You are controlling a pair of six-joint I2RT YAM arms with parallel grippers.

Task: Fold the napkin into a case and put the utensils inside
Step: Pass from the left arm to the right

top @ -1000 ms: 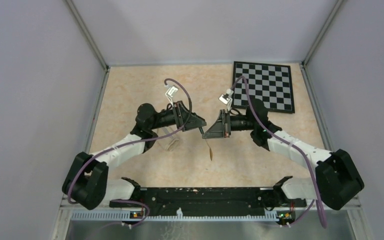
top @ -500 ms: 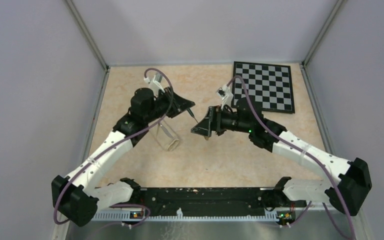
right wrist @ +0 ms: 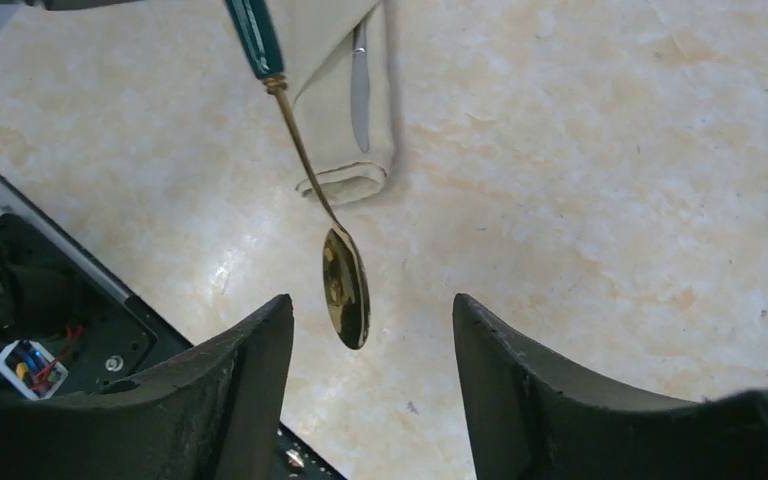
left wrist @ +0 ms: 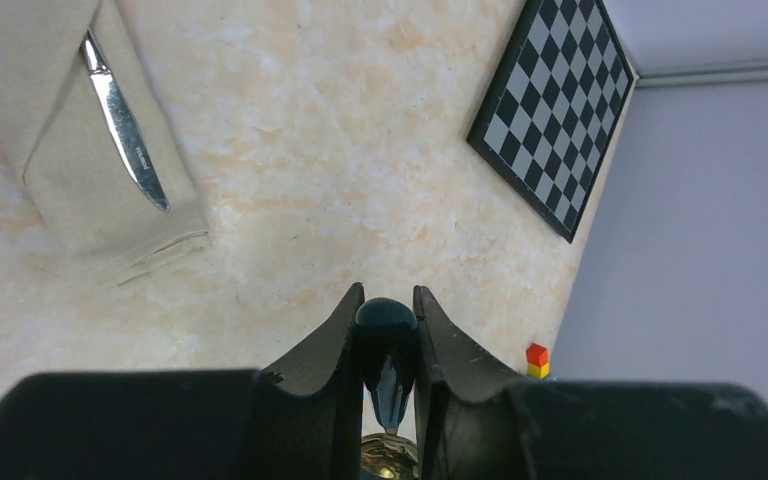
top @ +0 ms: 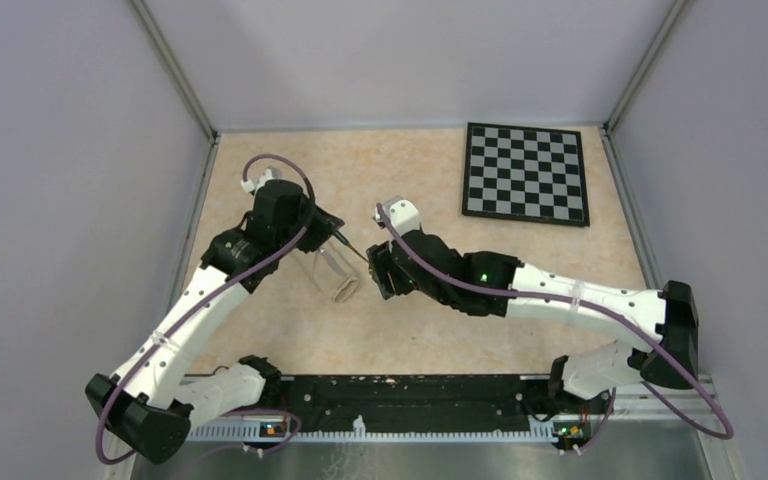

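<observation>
item: spoon [right wrist: 345,290], passed over. my left pincer [left wrist: 388,300] now clamps its dark handle; my right pincer [right wrist: 370,305] has let go, wide. next: case [right wrist: 380,150], knife [right wrist: 360,90] already inside.

Table [top: 430,170] carries the napkin [left wrist: 70,190] (folded) and a checkered board [top: 527,173].

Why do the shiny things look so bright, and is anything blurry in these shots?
Left wrist: glare streaks the knife; the fingers near the lens look soft. Right wrist: the spoon bowl gleams; its fingers are blurred too. Top: even light, faint shadows, the napkin barely stands out.
</observation>
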